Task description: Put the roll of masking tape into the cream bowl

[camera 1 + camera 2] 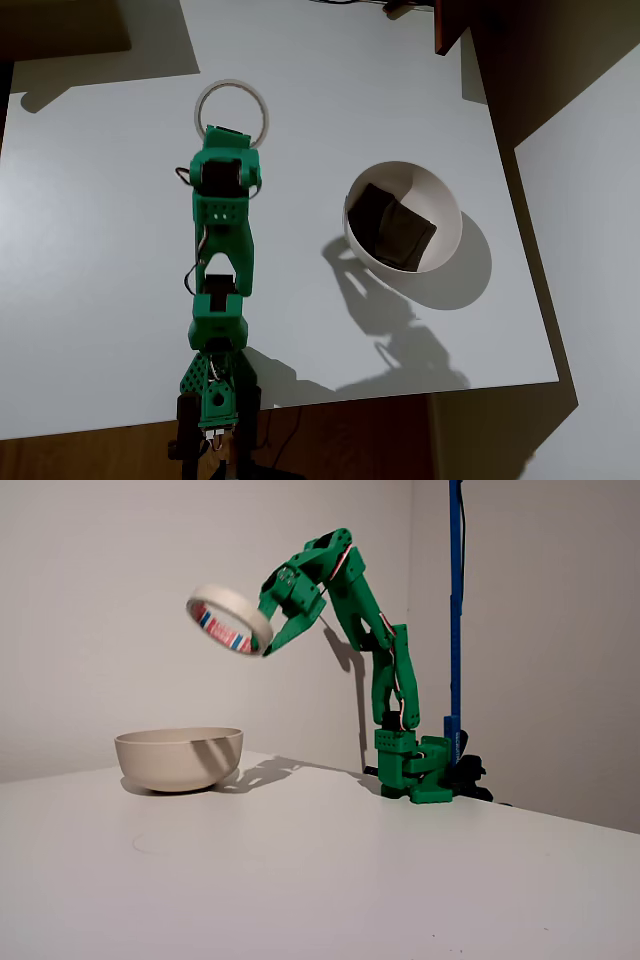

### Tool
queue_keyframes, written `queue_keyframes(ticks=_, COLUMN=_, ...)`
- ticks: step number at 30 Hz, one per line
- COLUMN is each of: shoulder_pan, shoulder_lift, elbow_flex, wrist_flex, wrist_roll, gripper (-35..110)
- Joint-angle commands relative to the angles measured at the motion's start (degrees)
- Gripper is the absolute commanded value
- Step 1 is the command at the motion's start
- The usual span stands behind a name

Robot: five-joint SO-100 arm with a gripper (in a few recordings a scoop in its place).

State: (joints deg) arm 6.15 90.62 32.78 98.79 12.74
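Holding roll of masking tape [230, 619] aloft, tool [268, 640] clamped on its rim — swing across until centred above cream bowl [180, 757] before releasing.

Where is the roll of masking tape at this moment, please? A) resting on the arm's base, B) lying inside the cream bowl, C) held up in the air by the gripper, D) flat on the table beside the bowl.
C: in the fixed view the roll of masking tape hangs tilted in the gripper, well above the table and higher than the cream bowl.
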Motion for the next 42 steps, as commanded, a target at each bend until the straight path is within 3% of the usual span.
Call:
queue_keyframes(ticks=1, shoulder_pan=4.8, shoulder_lift=13.7, elbow_flex=-3.3, wrist_flex=1.1, wrist_roll=-0.9, gripper=-8)
queue_keyframes(ticks=12, shoulder_pan=25.9, shoulder_lift=21.6, elbow_flex=-3.2, wrist_flex=-0.2, wrist_roll=-7.4, gripper=-8)
queue_keyframes(ticks=23, shoulder_pan=48.3, shoulder_lift=9.1, elbow_flex=-3.2, wrist_flex=-14.1, wrist_roll=-12.4, gripper=-8)
queue_keyframes(ticks=32, shoulder_pan=52.2, shoulder_lift=-8.4, elbow_flex=-3.3, wrist_flex=-23.8, wrist_roll=-16.6, gripper=-8)
queue_keyframes(ticks=42, shoulder_pan=52.4, shoulder_lift=-23.3, elbow_flex=-3.4, wrist_flex=-19.9, wrist_roll=-19.6, gripper=-8)
